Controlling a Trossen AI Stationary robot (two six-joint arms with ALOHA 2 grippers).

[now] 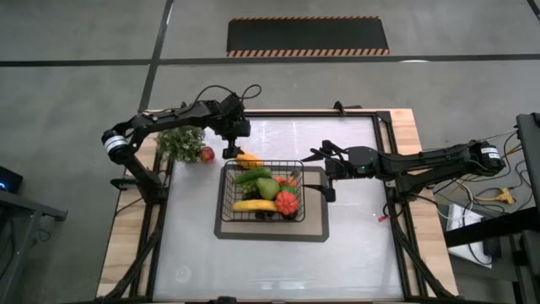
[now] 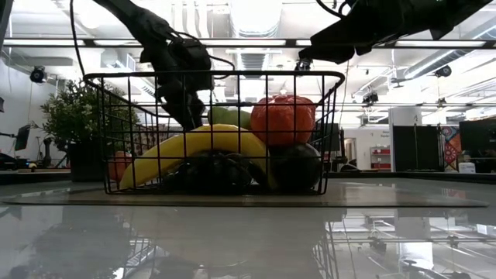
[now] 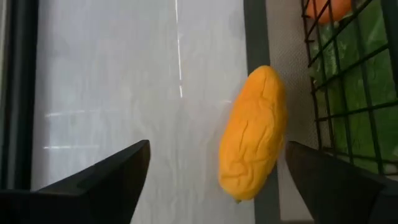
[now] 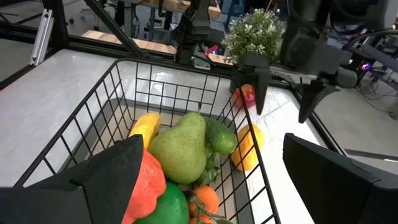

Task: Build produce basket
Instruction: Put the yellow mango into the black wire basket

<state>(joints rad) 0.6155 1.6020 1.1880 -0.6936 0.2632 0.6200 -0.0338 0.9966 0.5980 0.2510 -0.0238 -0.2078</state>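
Orange-yellow fruit (image 3: 254, 133) lies on the table just outside the basket (image 1: 228, 196), at its far-left corner. Left gripper (image 1: 235, 145) hangs right over it, fingers spread wide, not touching. Right gripper (image 1: 322, 172) sits at the basket's right side, also spread and empty. Banana (image 1: 253, 205), pear (image 4: 180, 147), cucumber (image 1: 252, 176) already inside.

The basket (image 1: 262, 191) is black wire mesh on a grey mat (image 1: 314, 230) with a dark border. Inside lie a yellow banana (image 1: 254, 205), a green pear (image 4: 181, 147), a dark green cucumber (image 1: 252, 176) and a red piece (image 1: 288, 203). Beside it lies an orange-yellow fruit (image 3: 254, 134). The desk (image 1: 354, 253) is pale grey-white; a floor panel (image 1: 308, 37) is black with striped orange edging.
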